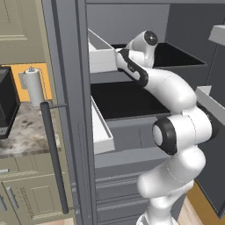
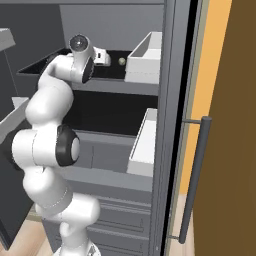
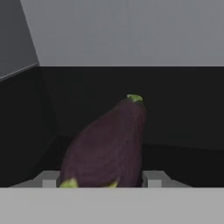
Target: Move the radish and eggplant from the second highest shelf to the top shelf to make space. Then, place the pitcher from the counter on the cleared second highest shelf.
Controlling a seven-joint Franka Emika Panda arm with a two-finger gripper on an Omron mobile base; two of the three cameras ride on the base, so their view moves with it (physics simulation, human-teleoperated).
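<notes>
In the hand view we see the dark purple, elongated eggplant [image 3: 107,146] with a yellowish-green tip at frame centre, its lower end sitting between the two small grey fingertips [image 3: 154,178] at the bottom edge. The gripper [image 3: 101,179] pinches the eggplant, which leans toward the upper right against a black interior and a grey back wall.

In the right base view we find the white arm reaching into the upper left of the frame, its hand over the wide black top shelf [image 2: 111,74] (the panel with a thin grey rim). A small pale round radish [image 2: 121,61] lies on that shelf, just beside a white bin [image 2: 144,59].

Below, at mid-frame, lies the second highest shelf [image 2: 107,114], a flat black panel.

In the left base view the speckled stone counter [image 1: 26,132] occupies the left side.
</notes>
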